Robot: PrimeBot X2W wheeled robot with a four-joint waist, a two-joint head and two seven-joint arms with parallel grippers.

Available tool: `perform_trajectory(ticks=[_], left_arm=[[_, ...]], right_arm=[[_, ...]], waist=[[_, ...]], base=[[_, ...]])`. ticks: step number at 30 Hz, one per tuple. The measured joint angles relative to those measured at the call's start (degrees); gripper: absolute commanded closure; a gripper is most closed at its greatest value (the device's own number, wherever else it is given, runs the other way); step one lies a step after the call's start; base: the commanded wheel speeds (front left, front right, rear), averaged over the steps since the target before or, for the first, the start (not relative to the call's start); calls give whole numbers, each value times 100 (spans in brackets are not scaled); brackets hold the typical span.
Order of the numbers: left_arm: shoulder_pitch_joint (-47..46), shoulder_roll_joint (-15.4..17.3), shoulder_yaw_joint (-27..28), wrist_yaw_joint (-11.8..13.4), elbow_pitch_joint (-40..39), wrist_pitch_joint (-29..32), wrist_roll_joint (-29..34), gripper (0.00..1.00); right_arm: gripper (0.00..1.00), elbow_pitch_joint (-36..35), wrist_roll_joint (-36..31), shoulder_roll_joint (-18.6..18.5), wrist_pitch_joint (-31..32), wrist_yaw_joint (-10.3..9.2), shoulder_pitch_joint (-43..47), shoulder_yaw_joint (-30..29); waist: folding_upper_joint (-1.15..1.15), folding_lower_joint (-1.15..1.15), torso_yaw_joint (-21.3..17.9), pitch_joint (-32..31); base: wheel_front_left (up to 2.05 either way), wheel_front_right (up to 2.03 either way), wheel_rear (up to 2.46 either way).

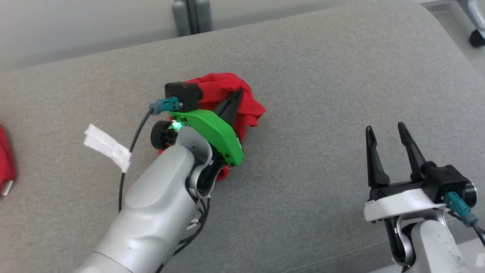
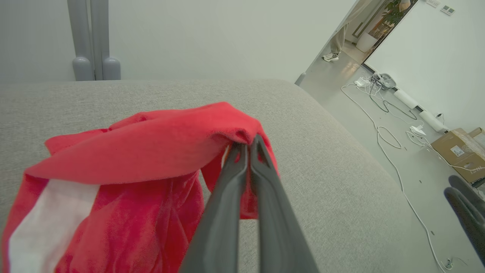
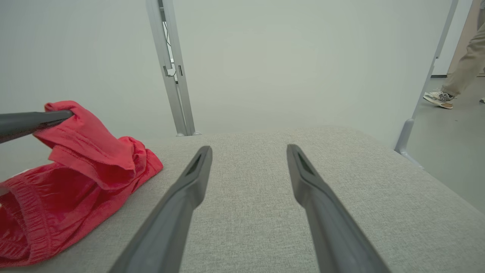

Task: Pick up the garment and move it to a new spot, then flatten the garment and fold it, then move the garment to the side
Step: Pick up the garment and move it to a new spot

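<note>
Red garment [image 1: 248,100] on grey upholstered surface [image 1: 322,76], pale wall [image 3: 284,57], cables [image 2: 373,85] on floor [image 2: 435,189]

a robotics test room in an office-type building rather than a home. the grey upholstered cushion [image 1: 322,94] stands alone against bare white walls [image 3: 284,57] with grey metal partition posts [image 2: 93,41] behind it, and a strip of white tape [image 1: 108,146] is wrapped on the left arm's cable. on the pale hard floor lies a tangle of white cables and adapters [image 2: 373,81] beside cardboard boxes [image 2: 460,151]. an open doorway shows a corridor with a potted plant [image 2: 394,9] and a person's sneaker [image 3: 439,99] in mid-step.
</note>
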Motion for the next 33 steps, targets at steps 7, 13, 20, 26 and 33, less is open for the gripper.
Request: perform_trajectory(ticks=[7,13,20,26,33], left_arm=[[-129,-2,-1224,521,-294,-604,-988,33],[-424,-2,-2038,782,-476,-916,-1655,0],[-678,-1,-2492,802,-303,-1205,-1738,0],[-622,20,-2075,756,-87,-1299,-1295,0],[477,436,-745,860,-432,-1312,-87,0]], right_arm=[[0,81,38,1,-1,0,-81,101],[0,166,37,2,0,0,-85,138],[0,162,-25,3,0,0,-35,-70],[0,146,-132,3,-1,0,109,-191],[0,141,-236,3,0,0,280,-259]], waist=[[0,0,-332,337],[0,0,-357,365],[0,0,-71,244],[0,0,221,2],[0,0,545,-390]], base=[[0,0,0],[0,0,0],[0,0,0],[0,0,0],[0,0,0]])
